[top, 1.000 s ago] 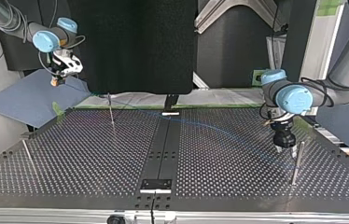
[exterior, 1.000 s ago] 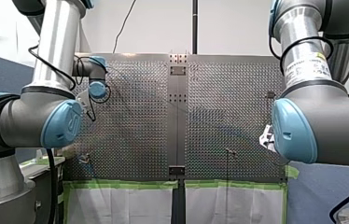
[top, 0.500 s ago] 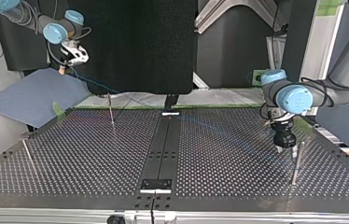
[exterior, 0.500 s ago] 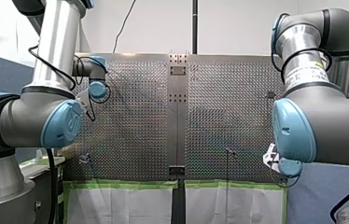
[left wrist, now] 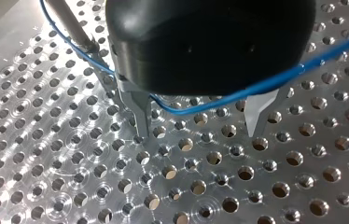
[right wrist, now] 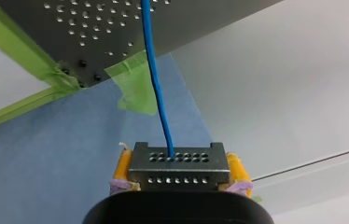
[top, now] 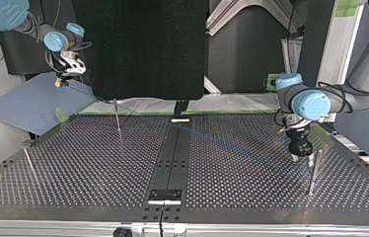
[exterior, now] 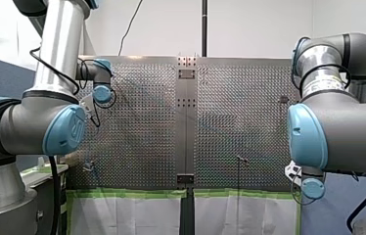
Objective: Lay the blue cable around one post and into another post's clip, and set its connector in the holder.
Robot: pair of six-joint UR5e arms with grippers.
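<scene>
My right hand (right wrist: 179, 172) closed on the connector (right wrist: 177, 161), blue cable (right wrist: 156, 84) leading to the surface (right wrist: 116, 28); my left hand (left wrist: 197, 131) open, gripping nothing, beside a post (left wrist: 70, 25)

Perforated metal table (top: 98, 168); thin posts (top: 117, 118) upright; blue cable (left wrist: 266, 85) running across

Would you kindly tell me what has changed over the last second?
My right end effector, shut on the connector, moved toward the front view's bottom edge, past the table's taped corner, the blue cable trailing from it. My left end effector stayed beside its post.
</scene>
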